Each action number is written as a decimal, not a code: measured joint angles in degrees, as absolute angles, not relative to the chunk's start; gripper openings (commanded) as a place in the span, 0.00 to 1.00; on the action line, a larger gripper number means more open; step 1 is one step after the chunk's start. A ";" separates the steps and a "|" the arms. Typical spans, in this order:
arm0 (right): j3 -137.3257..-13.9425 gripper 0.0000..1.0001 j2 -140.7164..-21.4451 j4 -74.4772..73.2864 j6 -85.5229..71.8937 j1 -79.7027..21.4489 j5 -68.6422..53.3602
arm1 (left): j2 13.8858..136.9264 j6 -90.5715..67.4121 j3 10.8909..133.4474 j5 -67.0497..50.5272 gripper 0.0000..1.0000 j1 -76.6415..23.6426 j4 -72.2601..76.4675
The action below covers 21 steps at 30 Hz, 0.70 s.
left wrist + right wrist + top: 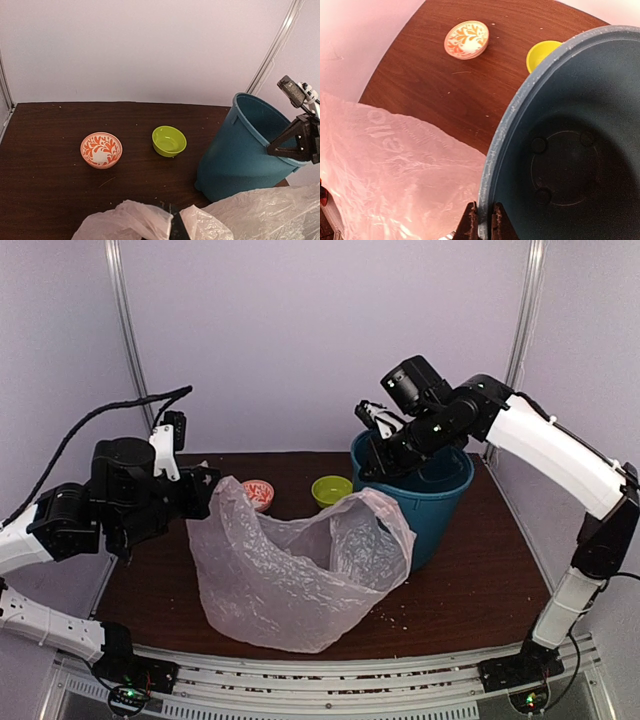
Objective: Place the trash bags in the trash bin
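Because the bag point(290, 570) is thin, crinkly, see-through pink plastic, I judge it almost weightless, floppy and slippery, more likely to balloon or slide than to hold any shape. It hangs from my left claw point(203, 488), which is pinched shut on one upper corner. From there it spreads down and to that claw's right, billowing over the table point(480, 590) as a wide, loose sheet. Its far edge leans against the front of the bin point(440, 505), below my right claw point(373, 455). None of the bag is inside the bin. Faint lettering shows on the film.

The safest hold, I think, is bunched plastic near the top edge or a handle loop, since a single flat layer could slip free. I cannot make out the loops.

The bin is a tall teal bucket, stiff-walled and narrowing toward its base, and the inside looks empty. My right claw is closed narrowly on its rim, with one finger inside the wall and one outside.

Beyond the bag, between my two claws and farther from me, sit an orange-patterned bowl point(258, 494) and a lime-green bowl point(331, 489), side by side. Neither touches the bin.
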<state>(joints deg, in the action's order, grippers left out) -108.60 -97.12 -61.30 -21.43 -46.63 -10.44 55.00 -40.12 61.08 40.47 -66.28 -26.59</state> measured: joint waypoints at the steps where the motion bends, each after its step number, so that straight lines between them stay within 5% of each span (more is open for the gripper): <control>1: -109.08 0.03 -97.60 -61.19 -21.54 -47.57 -10.55 | 54.96 -40.07 61.21 40.62 0.00 -66.17 -26.81; 21: -115.66 0.07 -104.22 -59.42 -24.75 -59.42 -10.55 | 49.28 -40.40 61.63 48.03 0.00 -65.54 -30.13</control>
<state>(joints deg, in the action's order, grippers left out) -115.66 -104.22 -59.42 -24.75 -59.42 -10.55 49.28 -40.40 61.63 48.03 -65.54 -30.13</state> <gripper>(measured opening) 0.062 0.002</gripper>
